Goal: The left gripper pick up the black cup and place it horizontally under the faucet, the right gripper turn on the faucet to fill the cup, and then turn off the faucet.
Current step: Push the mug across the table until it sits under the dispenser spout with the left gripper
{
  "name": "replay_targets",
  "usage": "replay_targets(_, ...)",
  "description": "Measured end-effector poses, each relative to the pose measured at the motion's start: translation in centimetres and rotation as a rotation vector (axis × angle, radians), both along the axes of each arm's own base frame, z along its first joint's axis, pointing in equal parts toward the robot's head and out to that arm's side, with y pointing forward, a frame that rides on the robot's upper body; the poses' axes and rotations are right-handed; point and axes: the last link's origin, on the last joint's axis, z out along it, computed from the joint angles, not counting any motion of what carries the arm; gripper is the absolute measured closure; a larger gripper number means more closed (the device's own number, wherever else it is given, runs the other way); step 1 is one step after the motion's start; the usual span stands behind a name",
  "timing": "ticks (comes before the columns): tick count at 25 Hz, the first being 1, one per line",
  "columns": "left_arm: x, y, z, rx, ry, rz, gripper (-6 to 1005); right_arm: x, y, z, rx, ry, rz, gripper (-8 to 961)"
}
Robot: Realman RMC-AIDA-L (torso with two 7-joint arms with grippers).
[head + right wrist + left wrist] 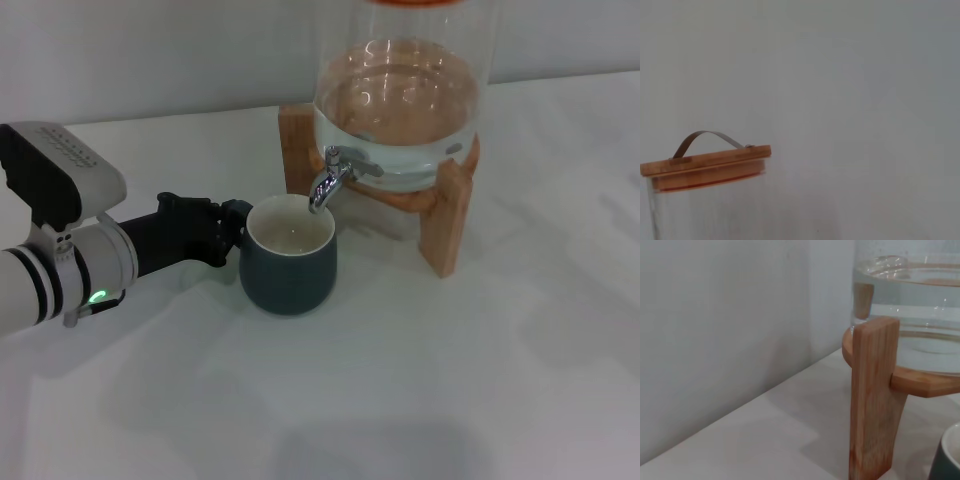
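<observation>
Centrally in the head view, the black cup (288, 258) stood upright on the white table (420, 380), directly under the faucet (333, 178), whose spout tip hung just above the cup's far rim. That placement put the cream-white inside beneath the outlet, so water would fall into the cup and not onto the table. The faucet was fixed to the front of a clear glass water dispenser (400, 100), which sat on a wooden stand (448, 215); the cup sat in front of the stand, by its left leg. No stream of water could be made out at the spout, and the cup's fill level could not be told.

The left gripper (232, 232) reached in from the robot's left, its black fingers (238, 212) against the cup's left side, at the handle side. The handle itself was hidden, so whether the fingers were clamped on it or merely beside it could not be told. Judged from this layout, the placing step looked essentially done and opening the faucet was the next step.

The left wrist view showed what the head view did not: one stand leg (872, 400) from close by, the waterline in the glass above it, and only a sliver of the cup's rim (951, 452) at a corner. The right wrist view showed the dispenser's wooden lid (705, 162) with its metal strap handle (707, 137) against a plain wall, which the head view cropped. The right gripper appeared in no view.
</observation>
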Motion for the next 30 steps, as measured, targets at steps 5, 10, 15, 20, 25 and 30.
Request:
replay_targets(5, 0.3, 0.2, 0.1, 0.012, -0.012, -0.006, 877, 0.1, -0.1, -0.1, 0.001, 0.008, -0.005, 323)
replay_targets(10, 0.7, 0.1, -0.3, 0.009, -0.013, -0.024, 876, 0.1, 0.0, -0.1, 0.001, 0.008, -0.003, 323)
replay_targets(15, 1.2, 0.2, -0.5, 0.02, -0.003, -0.043, 875, 0.0, 0.1, -0.1, -0.001, 0.007, 0.0, 323)
replay_targets(20, 1.5, 0.4, -0.6, 0.023, 0.002, -0.053, 875, 0.0, 0.1, -0.1, -0.001, 0.006, 0.0, 323)
replay_targets(25, 1.7, 0.3, -0.8, 0.013, 0.011, -0.066, 874, 0.0, 0.1, -0.1, -0.001, 0.006, 0.001, 324)
replay_targets(30, 1.6, 0.0, -1.2, -0.007, 0.029, -0.08, 873, 0.0, 0.1, -0.1, 0.002, 0.007, 0.001, 324)
